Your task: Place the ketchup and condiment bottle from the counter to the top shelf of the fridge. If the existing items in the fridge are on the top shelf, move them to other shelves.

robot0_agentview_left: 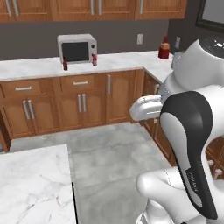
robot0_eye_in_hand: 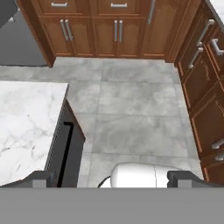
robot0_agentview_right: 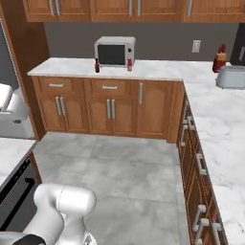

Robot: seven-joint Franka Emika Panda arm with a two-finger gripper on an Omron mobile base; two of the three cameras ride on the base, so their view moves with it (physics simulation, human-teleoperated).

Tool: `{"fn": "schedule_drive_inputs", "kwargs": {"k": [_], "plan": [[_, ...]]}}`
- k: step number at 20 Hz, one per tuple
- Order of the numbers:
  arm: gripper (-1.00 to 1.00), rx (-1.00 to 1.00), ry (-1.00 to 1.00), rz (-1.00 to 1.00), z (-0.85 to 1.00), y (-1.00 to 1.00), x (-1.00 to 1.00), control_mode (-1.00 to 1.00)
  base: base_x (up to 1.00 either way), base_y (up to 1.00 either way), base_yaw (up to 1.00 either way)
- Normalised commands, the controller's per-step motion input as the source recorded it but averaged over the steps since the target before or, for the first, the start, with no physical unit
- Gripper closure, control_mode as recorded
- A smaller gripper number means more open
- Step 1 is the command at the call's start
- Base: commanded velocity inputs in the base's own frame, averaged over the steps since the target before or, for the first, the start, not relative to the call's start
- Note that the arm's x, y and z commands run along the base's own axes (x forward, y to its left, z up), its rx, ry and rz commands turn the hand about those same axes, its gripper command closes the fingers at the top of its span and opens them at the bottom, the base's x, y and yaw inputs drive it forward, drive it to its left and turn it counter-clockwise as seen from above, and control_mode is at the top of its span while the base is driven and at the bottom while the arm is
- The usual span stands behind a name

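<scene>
In the left base view, a long white-grey marbled desk (robot0_agentview_left: 113,63) runs over brown wooden cabinets with metal handles; one white microwave with a dark door (robot0_agentview_left: 77,48) stands on it toward 12 o'clock. Two small bottles stand on the slab in front of that microwave: one small dark red-brown bottle with a black cap (robot0_agentview_left: 65,64) at its lower left corner, and one slim bright red squeeze bottle with a white cap (robot0_agentview_left: 94,59) at its lower right corner, the two well apart. One further red bottle-like object (robot0_agentview_left: 164,49) stands near the wall at 1 o'clock; its details are too small to tell. The white arm with its dark joint fills the 4 o'clock side. In the right base view, the same two bottles flank the microwave front at 11 o'clock, the dark one to the left and the bright red one to the right, and one grey toaster-like appliance (robot0_agentview_right: 230,76) sits on the desk at 3 o'clock, beside the one red object. In the hand view, two dark finger tips (robot0_eye_in_hand: 42,178) rise at the lower corners, so the jaws stand wide apart with nothing between them, above grey floor tiles (robot0_eye_in_hand: 131,109).
</scene>
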Motion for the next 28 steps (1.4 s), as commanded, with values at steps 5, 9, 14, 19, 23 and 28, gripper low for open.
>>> {"fn": "schedule_drive_inputs", "kwargs": {"k": [5, 9, 14, 19, 23, 28], "plan": [[-1.00, 0.00, 0.00, 0.00, 0.00, 0.00, 0.00, 1.00, 1.00, -0.01, 0.07], [-1.00, 0.00, 0.00, 0.00, 0.00, 0.00, 0.00, 1.00, 1.00, 0.00, 0.06], [-1.00, 0.00, 0.00, 0.00, 0.00, 0.00, 0.00, 1.00, 1.00, 0.00, 0.05], [-1.00, 0.00, 0.00, 0.00, 0.00, 0.00, 0.00, 1.00, 1.00, 0.00, 0.03], [-1.00, 0.00, 0.00, 0.00, 0.00, 0.00, 0.00, 1.00, 1.00, 0.01, 0.01], [-1.00, 0.00, 0.00, 0.00, 0.00, 0.00, 0.00, 1.00, 1.00, 0.09, 0.00]]}}
